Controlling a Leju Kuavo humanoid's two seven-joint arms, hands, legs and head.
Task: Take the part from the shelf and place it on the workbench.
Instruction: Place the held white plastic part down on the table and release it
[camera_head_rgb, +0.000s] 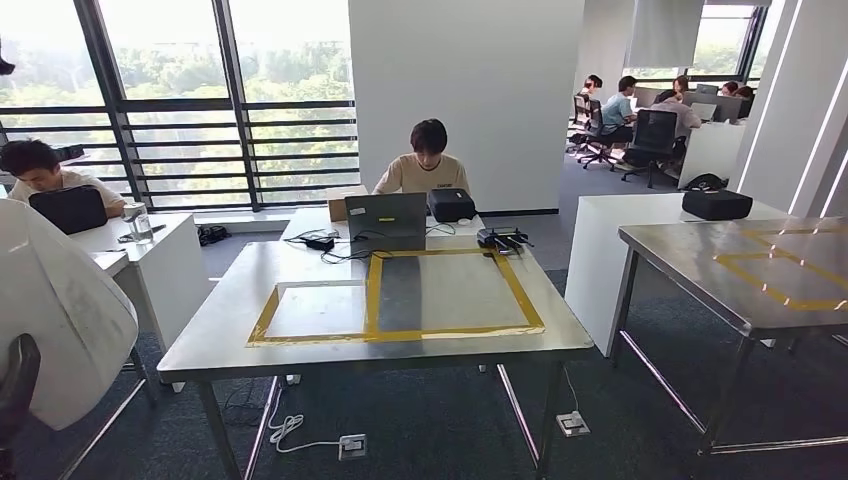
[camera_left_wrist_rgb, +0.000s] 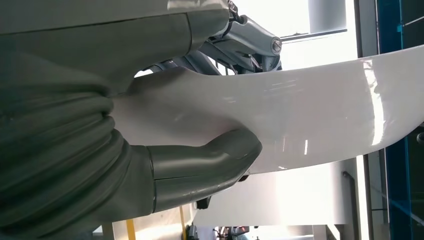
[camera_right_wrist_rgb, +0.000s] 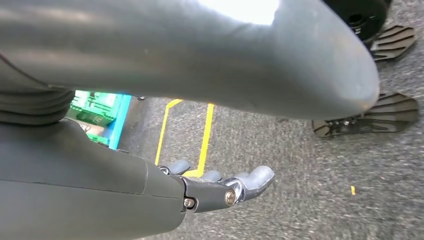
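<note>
While the left hand is carrying the part, the workbench (camera_head_rgb: 230, 330) is sitting straight ahead in the head view, so reading this as the carry-to-bench stage.

Left hand (camera_left_wrist_rgb: 150, 150): gripping the white part (camera_left_wrist_rgb: 300, 120), thumb (camera_left_wrist_rgb: 220, 155) pressing one face of the curved panel, darker fingers wrapping the far face. Looks like a pinch on the edge, which suits a thin shell that offers nothing else to grab.

Part location: hanging at the near left of the workbench in the head view (camera_head_rgb: 55, 310), off the bench and not yet over its top. Big glossy curved sheet, probably light but awkward, likely swinging if the arm is moving fast.

Right hand (camera_right_wrist_rgb: 225, 187): holding nothing, fingers lying loosely apart, hanging over grey carpet. Probably staying low to keep out of the part's path.

Workbench target: yellow tape frame (camera_head_rgb: 395, 296) marking the middle of the benchtop, presumably the drop zone, lying bare.

Far side of workbench: laptop (camera_head_rgb: 387, 218), black box (camera_head_rgb: 451, 204) and cables, person sitting behind them. Part needs landing short of those.

Right of workbench: second steel table (camera_head_rgb: 700, 270) with its own tape marks, well apart.

Risk: panel edge clipping the near bench rim on approach.
</note>
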